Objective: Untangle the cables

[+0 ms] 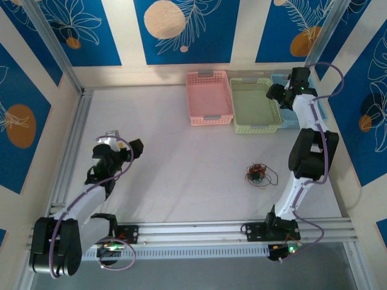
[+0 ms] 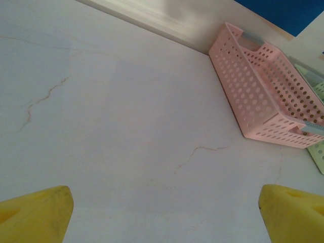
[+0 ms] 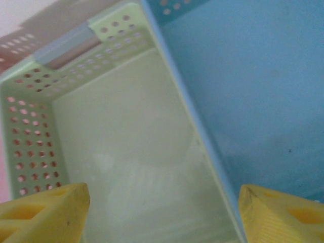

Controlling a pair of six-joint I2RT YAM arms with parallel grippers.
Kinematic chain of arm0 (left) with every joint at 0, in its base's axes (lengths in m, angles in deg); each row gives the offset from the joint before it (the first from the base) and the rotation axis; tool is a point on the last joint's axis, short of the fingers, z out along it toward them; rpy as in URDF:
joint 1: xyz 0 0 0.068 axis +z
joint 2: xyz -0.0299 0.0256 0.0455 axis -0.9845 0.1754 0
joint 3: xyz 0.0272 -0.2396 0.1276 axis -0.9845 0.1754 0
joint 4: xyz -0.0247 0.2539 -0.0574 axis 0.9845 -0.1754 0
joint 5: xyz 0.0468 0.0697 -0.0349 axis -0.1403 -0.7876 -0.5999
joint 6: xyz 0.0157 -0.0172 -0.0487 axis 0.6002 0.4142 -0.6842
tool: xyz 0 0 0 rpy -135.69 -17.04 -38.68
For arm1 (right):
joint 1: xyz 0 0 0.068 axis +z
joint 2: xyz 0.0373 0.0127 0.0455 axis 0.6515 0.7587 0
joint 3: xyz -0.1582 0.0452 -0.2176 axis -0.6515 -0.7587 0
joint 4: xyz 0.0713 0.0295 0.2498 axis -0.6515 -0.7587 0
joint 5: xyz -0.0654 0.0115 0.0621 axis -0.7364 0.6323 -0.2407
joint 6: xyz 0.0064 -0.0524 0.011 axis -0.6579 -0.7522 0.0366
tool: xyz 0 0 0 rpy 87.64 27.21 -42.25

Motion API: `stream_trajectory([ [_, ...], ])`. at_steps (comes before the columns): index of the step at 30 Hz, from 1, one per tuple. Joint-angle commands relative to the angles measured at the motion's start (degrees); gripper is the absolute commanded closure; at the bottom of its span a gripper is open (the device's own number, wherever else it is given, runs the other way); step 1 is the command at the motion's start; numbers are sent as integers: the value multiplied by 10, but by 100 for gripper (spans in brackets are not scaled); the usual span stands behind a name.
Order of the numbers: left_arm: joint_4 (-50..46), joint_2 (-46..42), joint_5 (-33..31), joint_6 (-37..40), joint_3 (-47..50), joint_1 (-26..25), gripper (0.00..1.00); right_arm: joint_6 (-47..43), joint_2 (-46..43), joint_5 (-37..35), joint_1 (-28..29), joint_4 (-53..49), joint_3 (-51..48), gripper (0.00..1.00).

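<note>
Cables (image 1: 259,175) on open tabletop (image 1: 181,151) (right-centre)

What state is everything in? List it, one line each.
Small knotted clump of black and red cables: tangled, on table, untouched.
Pink perforated plastic basket: empty.
Green perforated plastic basket: empty.
Blue plastic basket: visible part empty.
Left tool: open, holding nothing.
Right tool: open, holding nothing.

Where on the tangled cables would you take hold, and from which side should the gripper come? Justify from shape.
Probably the black loop sticking out on the right side of the cables, approached from straight above: the clump lies low on the table, and that loop stands clear of the knot.
</note>
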Motion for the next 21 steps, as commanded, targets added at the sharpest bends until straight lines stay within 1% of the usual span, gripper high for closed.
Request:
stream_trajectory([
  [1, 17, 4, 7, 0, 1, -2, 6, -25, 52, -9, -5, -89, 75, 25],
  [2, 20, 4, 7, 0, 2, -2, 6, -33, 69, -7, -5, -101, 93, 30],
  [5, 22, 4, 7, 0, 4, -2, 6, -48, 109, -15, -3, -127, 140, 36],
  [9, 22, 4, 7, 2, 4, -2, 6, -83, 164, -44, 4, -160, 202, 38],
  [11, 20, 3, 4, 4, 3, -2, 6, -100, 190, -73, 10, -180, 232, 39],
  [13, 17, 1, 1, 5, 3, -2, 6, -107, 198, -84, 13, -177, 236, 41],
  [16, 16, 0, 0, 6, 3, -2, 6, -113, 204, -77, 15, -171, 239, 50],
  [19, 16, 1, -2, 7, 3, -2, 6, -128, 212, -75, 24, -168, 244, 54],
  [21, 16, 2, -1, 6, 3, -2, 6, -136, 216, -69, 30, -166, 245, 63],
])
